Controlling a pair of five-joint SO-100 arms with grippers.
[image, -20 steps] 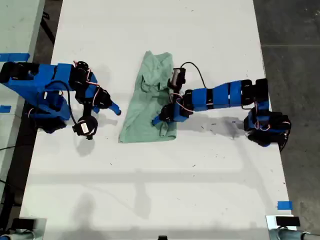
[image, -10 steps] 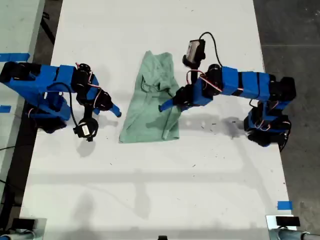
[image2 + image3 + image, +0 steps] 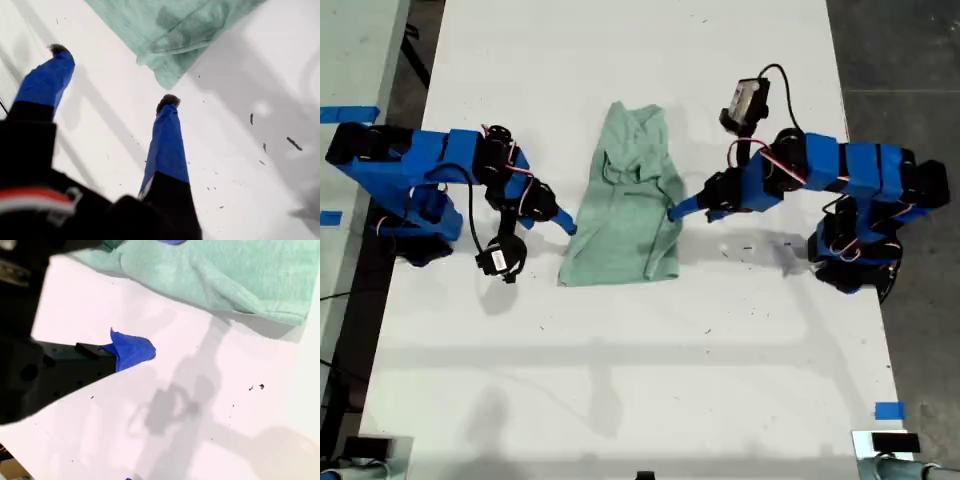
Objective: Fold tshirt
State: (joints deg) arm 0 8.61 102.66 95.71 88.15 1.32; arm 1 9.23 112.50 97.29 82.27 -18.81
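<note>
Exterior view looks straight down from high above the white table [image 3: 620,400]. It is far enough out to take in both arms, one at 9 o'clock and one at 3 o'clock of the tshirt [image 3: 625,215]. First wrist view sits close behind my first gripper [image 3: 114,74], looking along its spread fingers, low over the table toward a tshirt corner. Second wrist view hangs very near the tabletop, facing a tshirt edge. All three views share tshirt and tabletop.

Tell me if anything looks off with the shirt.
The tshirt lies folded into a narrow strip but unevenly: one end is bunched and wrinkled, the other flares wider, with a loose flap along one edge. Nothing looks torn or spilled.
</note>
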